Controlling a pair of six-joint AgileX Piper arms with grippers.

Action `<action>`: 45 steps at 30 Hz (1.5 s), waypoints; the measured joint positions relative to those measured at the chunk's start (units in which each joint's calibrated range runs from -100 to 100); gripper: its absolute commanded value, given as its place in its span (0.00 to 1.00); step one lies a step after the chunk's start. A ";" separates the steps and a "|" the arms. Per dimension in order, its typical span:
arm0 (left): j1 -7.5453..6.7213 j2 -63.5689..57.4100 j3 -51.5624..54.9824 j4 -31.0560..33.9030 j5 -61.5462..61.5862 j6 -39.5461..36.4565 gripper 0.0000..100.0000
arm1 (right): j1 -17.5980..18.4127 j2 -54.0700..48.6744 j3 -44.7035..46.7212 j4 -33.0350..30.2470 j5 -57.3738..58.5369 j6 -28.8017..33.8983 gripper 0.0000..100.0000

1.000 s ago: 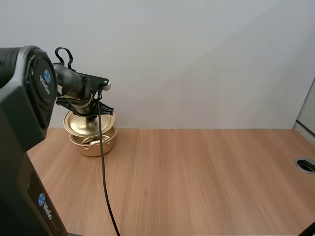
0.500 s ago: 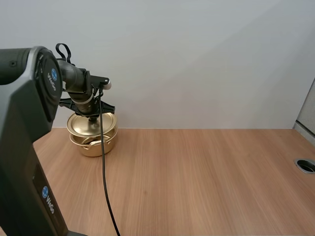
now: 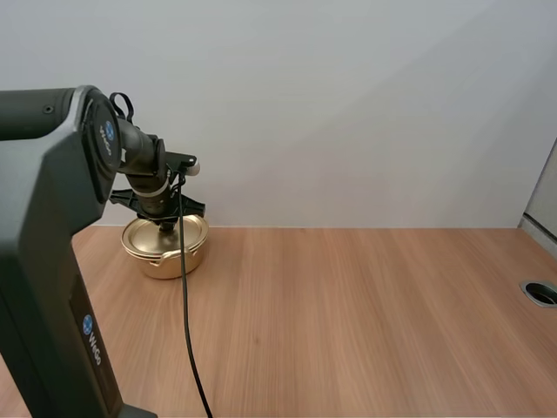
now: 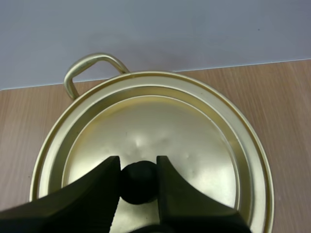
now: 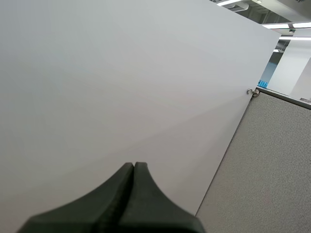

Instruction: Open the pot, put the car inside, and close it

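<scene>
- The left pincer (image 4: 138, 162) pinches the knob (image 4: 139, 183) of the lid (image 4: 165, 126), which rests on the pot (image 3: 167, 259) at the tabletop's (image 3: 348, 313) far left.
- I judge it best to check the lid sits level, then release and lift straight up.
- The right pincer (image 5: 133, 170) is closed and empty.

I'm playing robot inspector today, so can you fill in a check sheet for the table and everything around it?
surface: wooden table, with a round hole near its right edge.
job's things: gold pot at the far left; lid sits flat on it.
clutter: nothing seen.
end effectors: left end effector pinches the lid's black knob; right end effector is shut on nothing.
surroundings: plain wall behind the table.
</scene>
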 measured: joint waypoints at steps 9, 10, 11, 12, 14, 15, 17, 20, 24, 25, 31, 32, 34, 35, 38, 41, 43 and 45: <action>0.00 0.04 0.00 0.00 -2.75 0.00 0.57 | 0.00 0.00 0.00 0.00 0.00 0.00 0.00; 0.00 0.04 0.00 0.28 -2.93 0.21 0.71 | 0.00 0.00 0.00 0.00 0.00 0.00 0.00; 0.00 0.04 0.00 0.73 -3.71 0.21 0.89 | 0.00 0.00 0.00 0.00 0.00 0.00 0.00; -0.10 0.04 0.00 1.00 -4.07 0.21 1.00 | 0.00 0.00 0.00 0.00 0.00 0.00 0.00; -0.34 0.04 0.00 2.13 -4.07 0.44 1.00 | 0.00 0.00 0.00 0.00 0.00 0.00 0.00; -0.57 0.04 0.00 3.06 -4.07 0.57 1.00 | 0.00 0.00 0.00 0.00 0.00 0.00 0.00; -0.93 0.04 0.00 4.63 -3.63 0.65 1.00 | 0.00 0.00 0.00 0.00 0.00 0.00 0.00; -1.12 0.04 0.00 6.21 -3.17 0.65 1.00 | 0.00 0.00 0.00 0.00 0.00 0.00 0.00; -1.12 0.04 0.00 7.47 -3.68 0.65 1.00 | 0.00 0.00 0.00 0.00 0.00 0.00 0.00; -1.12 0.04 0.00 7.90 -3.69 0.65 1.00 | 0.00 0.00 0.00 0.00 0.00 0.00 0.00; -1.12 -2.29 -1.57 9.05 -6.32 0.65 1.00 | 0.00 0.00 0.00 0.30 0.00 0.00 0.00; -1.12 -2.81 -2.19 9.42 -7.04 0.65 0.78 | 0.00 0.00 0.00 0.30 0.00 0.00 0.00; -0.97 -4.23 -3.20 9.93 -8.90 0.31 0.25 | 0.00 0.00 0.00 0.30 0.00 0.00 0.00; -0.80 -5.00 -3.84 9.93 -9.79 -0.31 0.00 | 0.00 0.00 0.00 0.30 0.00 0.00 0.00; 0.13 -7.52 -6.14 9.92 -12.10 -3.58 0.00 | 0.00 0.00 0.00 0.30 0.00 0.00 0.00; 1.15 -10.11 -8.88 9.92 -13.88 -7.92 0.00 | 0.00 0.00 0.33 0.30 0.00 0.38 0.00; 1.80 -12.25 -10.47 9.92 -15.44 -10.69 0.00 | 0.00 0.00 1.80 0.30 0.00 0.87 0.00; 2.44 -14.65 -11.02 9.92 -16.66 -12.32 0.00 | -0.05 0.00 3.96 0.30 0.00 1.23 0.00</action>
